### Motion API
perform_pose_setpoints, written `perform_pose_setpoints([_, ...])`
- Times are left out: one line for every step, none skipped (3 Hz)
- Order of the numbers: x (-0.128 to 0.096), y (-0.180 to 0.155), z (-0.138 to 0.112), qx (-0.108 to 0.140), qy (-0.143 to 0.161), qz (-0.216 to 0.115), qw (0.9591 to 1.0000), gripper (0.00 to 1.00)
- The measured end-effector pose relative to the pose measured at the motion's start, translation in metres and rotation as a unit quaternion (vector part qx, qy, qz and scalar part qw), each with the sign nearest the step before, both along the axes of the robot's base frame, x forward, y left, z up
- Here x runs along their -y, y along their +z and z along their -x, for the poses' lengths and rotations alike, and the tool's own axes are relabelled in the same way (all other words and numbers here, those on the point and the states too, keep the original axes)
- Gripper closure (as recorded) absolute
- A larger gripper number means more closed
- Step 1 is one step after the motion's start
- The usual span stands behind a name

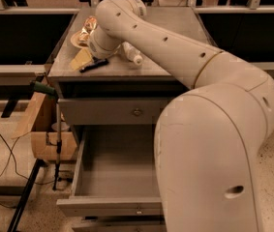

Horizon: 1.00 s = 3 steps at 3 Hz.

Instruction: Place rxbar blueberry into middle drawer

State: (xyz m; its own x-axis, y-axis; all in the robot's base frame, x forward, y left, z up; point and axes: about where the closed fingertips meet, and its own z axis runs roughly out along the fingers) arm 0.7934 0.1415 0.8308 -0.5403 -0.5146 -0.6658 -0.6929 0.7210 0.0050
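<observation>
The rxbar blueberry (94,65) is a small dark bar lying near the front left edge of the counter top (175,21), just under my wrist. My gripper (98,56) is at the end of the arm above the bar and is mostly hidden behind the wrist. I cannot tell whether it touches the bar. The middle drawer (78,163) is pulled wide open below the counter and nothing shows inside it. Its narrow front panel (108,207) faces the camera.
A clear plastic bottle (130,53) lies on the counter right of the wrist. A shiny gold packet (85,29) sits on a plate at the back left, with a tan flat piece (80,59) beside the bar. The top drawer front (112,112) is closed. A cardboard box (47,129) and cables stand left of the cabinet.
</observation>
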Motion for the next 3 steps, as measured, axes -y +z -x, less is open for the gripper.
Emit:
perform_pose_setpoints([-0.0048,-0.0054,-0.0012,-0.01,-0.001,0.003,0.9999,0.0])
perform_pose_setpoints([-0.0071,-0.0133,-0.0016,-0.022,-0.007,0.01,0.9997,0.0])
perform_pose_setpoints([-0.0074,-0.0137,-0.002,-0.027,-0.012,0.013,0.9995,0.18])
